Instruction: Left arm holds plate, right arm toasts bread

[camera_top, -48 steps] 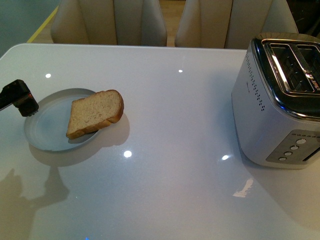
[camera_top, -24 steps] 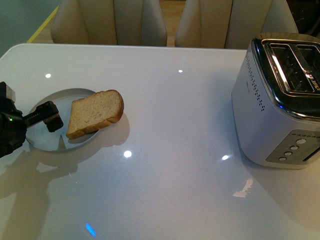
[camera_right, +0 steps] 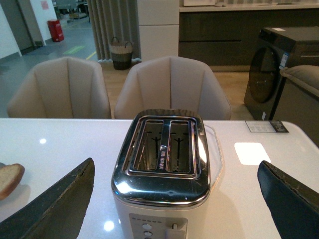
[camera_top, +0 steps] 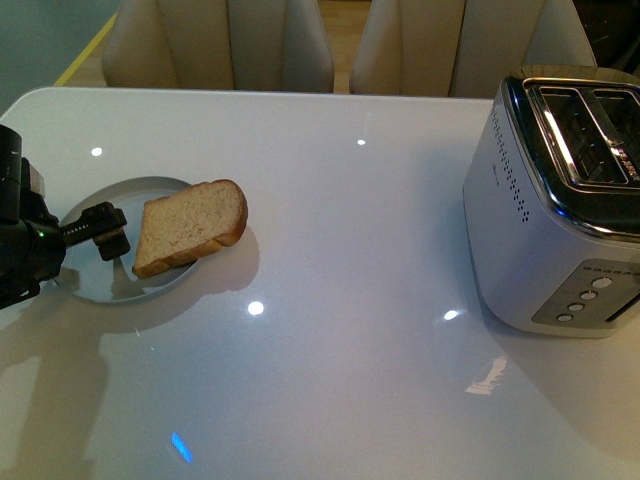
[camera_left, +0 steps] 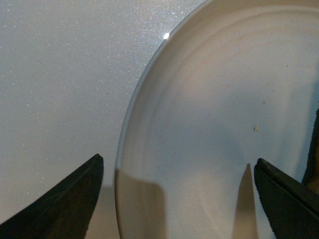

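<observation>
left gripper spread across the plate rim, bread on the plate, right gripper spread before the toaster

in the front view the left gripper (camera_top: pixel 105 236) reaches in from the table's left edge. it sits over the left part of the plate (camera_top: pixel 150 188), just beside the bread (camera_top: pixel 190 228). the left wrist view shows its 2 fingers (camera_left: pixel 65 204) spread wide, with the plate's rim running up between them. 1 finger is over the bare table (camera_top: pixel 350 330) and the other is over the plate's inner floor. they pinch nothing, and whether either finger touches the plate cannot be told.

the bread lies on the right side of the plate, cut face up. its rounded crust end reaches past the rim toward the toaster (camera_top: pixel 560 200). a small crumb (camera_left: pixel 255 128) lies on the plate's floor.

the toaster stands on the table's right part, well apart from the plate. its 2 slots (camera_right: pixel 162 145) face up, and a row of buttons (camera_top: pixel 590 295) runs along its front face.

the right gripper (camera_right: pixel 175 164) does not show in the front view. in the right wrist view its 2 fingers are spread far apart and hold nothing, with the toaster framed between them and further off. a piece of the bread also shows in that view. 2 pale chairs (camera_top: pixel 220 45) stand at the table's far side.
</observation>
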